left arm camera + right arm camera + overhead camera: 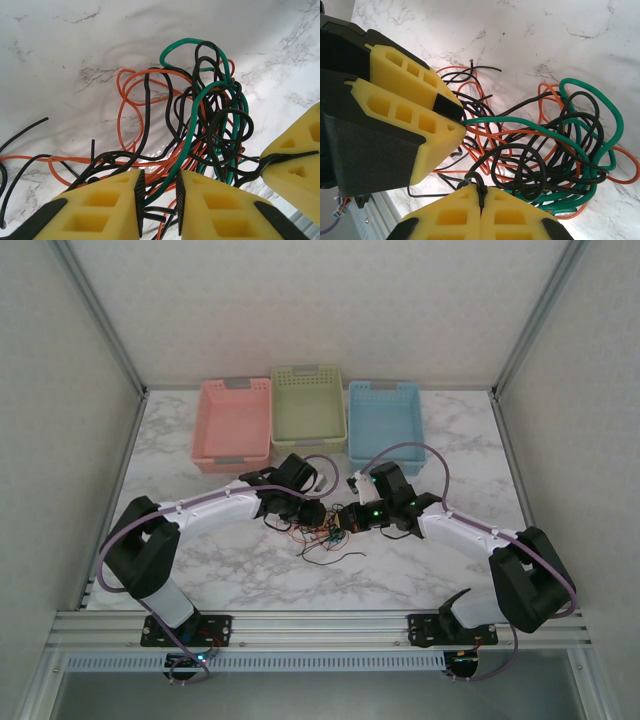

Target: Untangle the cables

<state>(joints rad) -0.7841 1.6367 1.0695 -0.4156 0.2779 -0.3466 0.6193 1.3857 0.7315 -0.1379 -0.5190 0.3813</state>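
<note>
The cables [325,535] lay knotted on the marble table [400,570], in front of three baskets [309,403]. Two grippers met over that knot: the left gripper [160,200] nearly closed around green and black strands, the right gripper [480,197] pinching a black strand

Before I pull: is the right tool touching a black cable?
Touching. In the right wrist view the right tool is shut, with the black cable pinched at its fingertips.
</note>
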